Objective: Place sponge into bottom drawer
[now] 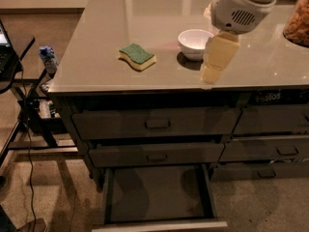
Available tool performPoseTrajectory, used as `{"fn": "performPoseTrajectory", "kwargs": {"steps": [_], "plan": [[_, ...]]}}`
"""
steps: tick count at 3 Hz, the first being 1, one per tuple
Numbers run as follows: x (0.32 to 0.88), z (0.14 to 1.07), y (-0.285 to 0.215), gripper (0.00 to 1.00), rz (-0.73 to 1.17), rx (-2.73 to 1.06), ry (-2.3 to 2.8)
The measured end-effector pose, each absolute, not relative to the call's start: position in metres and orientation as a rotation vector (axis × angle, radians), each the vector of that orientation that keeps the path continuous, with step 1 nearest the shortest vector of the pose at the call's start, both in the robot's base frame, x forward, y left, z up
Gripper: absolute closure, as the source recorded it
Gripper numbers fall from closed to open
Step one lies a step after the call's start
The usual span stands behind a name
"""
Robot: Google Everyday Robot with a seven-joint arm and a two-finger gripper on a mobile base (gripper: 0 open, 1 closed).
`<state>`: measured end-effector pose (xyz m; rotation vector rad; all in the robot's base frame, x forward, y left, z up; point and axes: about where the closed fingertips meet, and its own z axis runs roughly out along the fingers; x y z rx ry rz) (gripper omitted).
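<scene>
The sponge, green top over yellow foam, lies on the grey countertop left of centre. The bottom drawer is pulled open below the two closed handled drawers, and its flat dark interior shows nothing in it. My gripper, with cream-coloured fingers, hangs from the white arm housing above the countertop's front edge, right of the sponge and beside the white bowl. It holds nothing that I can see.
A jar of snacks sits at the right edge of the countertop. A narrower column of drawers stands to the right. A small bottle and a black stand with cables are to the left on the floor side.
</scene>
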<state>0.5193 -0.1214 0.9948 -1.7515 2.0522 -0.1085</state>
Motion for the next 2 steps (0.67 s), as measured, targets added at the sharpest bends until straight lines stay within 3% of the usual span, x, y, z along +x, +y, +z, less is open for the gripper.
{"fn": "performPoseTrajectory", "kwargs": {"steps": [2], "plan": [[0.552, 0.977, -0.087, 0.00, -0.022, -1.713, 2.028]]}}
